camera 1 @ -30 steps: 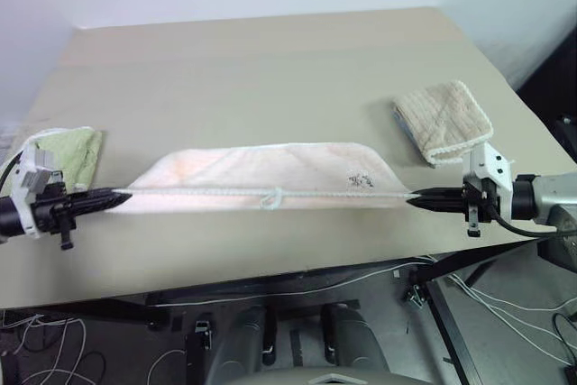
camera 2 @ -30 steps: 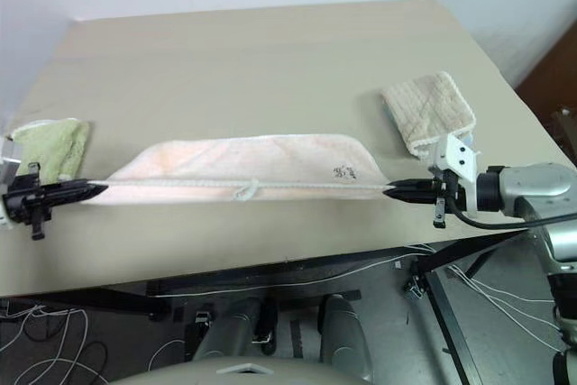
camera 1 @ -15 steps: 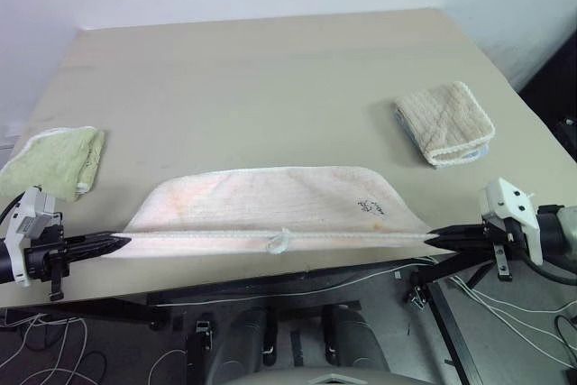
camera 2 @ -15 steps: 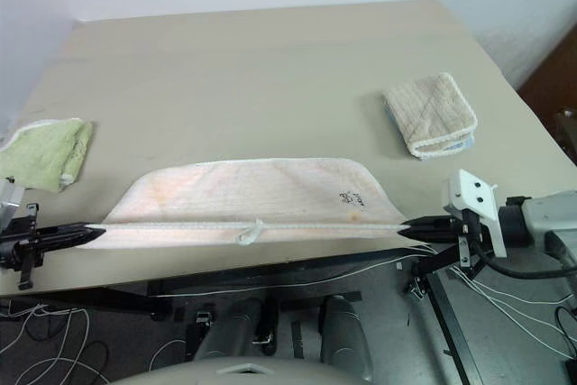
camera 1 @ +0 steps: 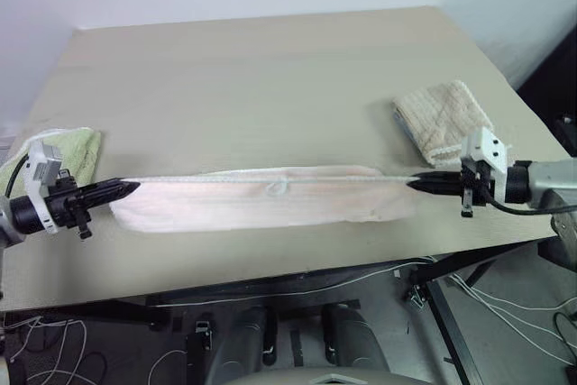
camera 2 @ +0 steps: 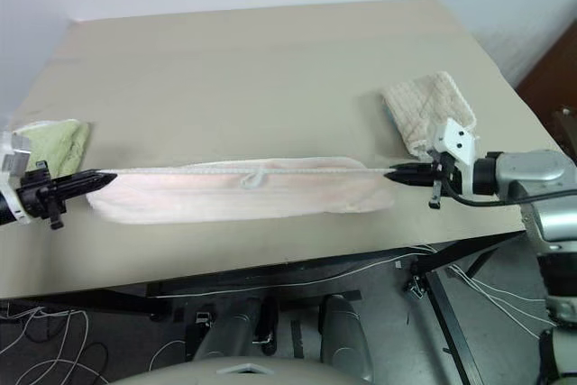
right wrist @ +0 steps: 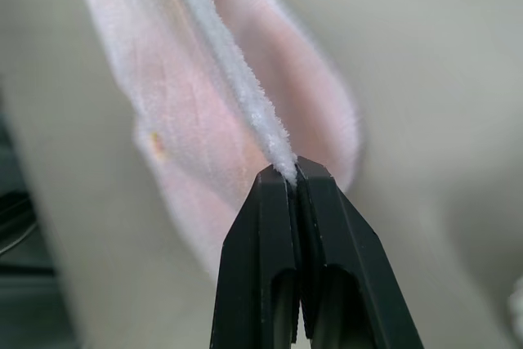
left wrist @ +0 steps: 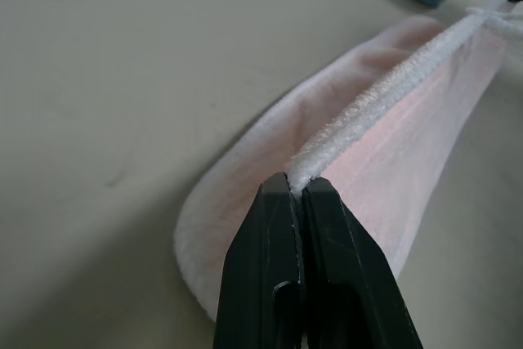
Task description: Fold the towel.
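1. Green towel (camera 1: 70,152): folded, lying at the left edge of the bench (camera 1: 270,69), just behind the left pincer.
2. Left pincer (camera 1: 132,188): black fingers pressed together, pinching the white hemmed edge of the pink towel (camera 1: 270,205) at its left end. The left wrist view shows the hem caught right at the fingertips (left wrist: 288,202).
3. Pink towel: lies lengthwise near the front edge of the bench, between the two pincers. The white hem runs as a taut straight line from one pincer to the other, along the far side of the towel. The pink body lies toward the front edge of the bench, doubled over.
4. Small white loop (camera 1: 278,187): sits on the hem about midway along the towel.
5. Right pincer (camera 1: 413,185): fingers pressed together, pinching the right end of the same hem. The right wrist view shows the hem gripped at the fingertips (right wrist: 279,190), with pink cloth spreading beyond.
6. Beige towel (camera 1: 442,119): folded, on the bench just behind the right pincer, apart from the pink towel.
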Available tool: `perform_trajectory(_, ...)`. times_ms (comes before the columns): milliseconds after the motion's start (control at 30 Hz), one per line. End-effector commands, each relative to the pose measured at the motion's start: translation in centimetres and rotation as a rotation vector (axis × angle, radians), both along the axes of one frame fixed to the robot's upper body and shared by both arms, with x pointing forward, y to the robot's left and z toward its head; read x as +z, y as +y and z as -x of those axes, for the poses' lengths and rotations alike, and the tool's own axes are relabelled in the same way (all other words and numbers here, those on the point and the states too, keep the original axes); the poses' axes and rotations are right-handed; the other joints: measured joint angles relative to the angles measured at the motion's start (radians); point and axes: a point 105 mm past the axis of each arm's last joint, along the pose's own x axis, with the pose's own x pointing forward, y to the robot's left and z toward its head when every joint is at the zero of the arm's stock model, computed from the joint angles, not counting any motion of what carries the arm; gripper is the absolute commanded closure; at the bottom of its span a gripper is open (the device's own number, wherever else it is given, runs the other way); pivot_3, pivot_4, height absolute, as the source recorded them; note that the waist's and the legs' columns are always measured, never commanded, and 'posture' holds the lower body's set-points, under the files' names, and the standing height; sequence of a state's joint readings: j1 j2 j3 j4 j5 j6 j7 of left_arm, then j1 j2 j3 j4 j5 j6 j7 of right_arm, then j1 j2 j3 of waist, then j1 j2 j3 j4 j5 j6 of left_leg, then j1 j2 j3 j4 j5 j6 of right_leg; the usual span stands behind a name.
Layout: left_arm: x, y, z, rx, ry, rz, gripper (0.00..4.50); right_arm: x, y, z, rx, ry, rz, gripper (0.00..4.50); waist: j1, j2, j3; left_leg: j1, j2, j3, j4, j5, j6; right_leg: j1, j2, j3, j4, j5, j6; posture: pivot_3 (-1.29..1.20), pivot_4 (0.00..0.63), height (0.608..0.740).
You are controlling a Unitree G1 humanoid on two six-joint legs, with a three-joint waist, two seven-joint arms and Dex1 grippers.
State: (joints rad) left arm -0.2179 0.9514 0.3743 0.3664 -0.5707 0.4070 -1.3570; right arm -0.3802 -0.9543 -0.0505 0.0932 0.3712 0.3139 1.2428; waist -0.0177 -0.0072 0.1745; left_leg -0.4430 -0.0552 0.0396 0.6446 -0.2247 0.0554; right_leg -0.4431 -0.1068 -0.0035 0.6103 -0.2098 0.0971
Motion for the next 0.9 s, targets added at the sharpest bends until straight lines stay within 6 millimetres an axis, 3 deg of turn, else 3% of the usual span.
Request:
perform_trajectory(33, 0.6, 1.4, -0.9, 0.089, -0.022, 0.007, 4.47, 0.2, -0.3, -1.4, -0.038, -0.054, 0.023, 4.50, 0.001, 0.000, 0.000, 0.000, 0.000, 0.000, 0.000, 0.000, 0.000, 0.000, 0.000, 0.000, 0.001, 0.000, 0.000, 0.00, 0.150, 0.740)
perform_trajectory(200, -0.8, 0.9, -2.3, 0.110, -0.011, -0.003, 4.47, 0.0, 0.1, -3.4, -0.057, -0.100, 0.054, 4.50, 0.005, 0.000, 0.000, 0.000, 0.000, 0.000, 0.001, 0.000, 0.000, 0.000, 0.000, 0.000, 0.001, 0.000, 0.000, 0.00, 0.150, 0.740)
perform_trajectory(433, -2.0, -0.7, -2.9, 0.078, 0.010, 0.001, 4.47, 0.0, 0.7, -4.4, -0.055, -0.117, 0.042, 4.50, 0.002, 0.000, 0.000, 0.000, 0.000, 0.000, 0.001, 0.000, 0.000, 0.000, 0.000, 0.000, 0.002, 0.001, 0.001, 0.00, 0.150, 0.740)
perform_trajectory(567, -2.0, -0.4, -3.6, 0.127, -0.028, 0.013, 4.47, 0.0, 0.8, -4.8, -0.069, -0.101, 0.024, 4.50, 0.002, 0.000, 0.000, 0.000, 0.000, 0.000, 0.001, 0.000, 0.000, 0.000, 0.000, 0.000, 0.003, 0.001, 0.001, 0.00, 0.150, 0.740)
perform_trajectory(667, -2.0, -0.8, -3.5, 0.108, -0.024, 0.033, 3.82, 0.2, 1.4, -4.4, -0.040, -0.085, -0.008, 4.50, 0.002, 0.000, 0.000, 0.000, 0.000, 0.000, 0.002, 0.000, 0.000, 0.000, 0.000, 0.000, 0.003, 0.001, 0.001, 0.00, 0.150, 0.740)
perform_trajectory(767, -2.8, -0.3, -3.3, 0.122, 0.029, 0.004, 2.84, 0.7, 1.8, -4.2, -0.026, -0.059, -0.056, 3.80, 0.002, 0.000, 0.000, 0.000, 0.000, 0.000, 0.001, 0.000, 0.000, 0.000, 0.000, 0.000, 0.003, 0.001, 0.002, 0.00, 0.150, 0.740)
perform_trajectory(900, -2.6, 0.2, -3.3, 0.150, 0.016, 0.019, 1.42, 1.0, 1.9, -3.9, -0.011, -0.052, -0.063, 2.45, 0.002, 0.000, 0.000, 0.000, 0.000, 0.000, 0.002, 0.000, 0.000, 0.000, 0.000, 0.000, 0.003, 0.001, 0.001, 0.00, 0.150, 0.740)
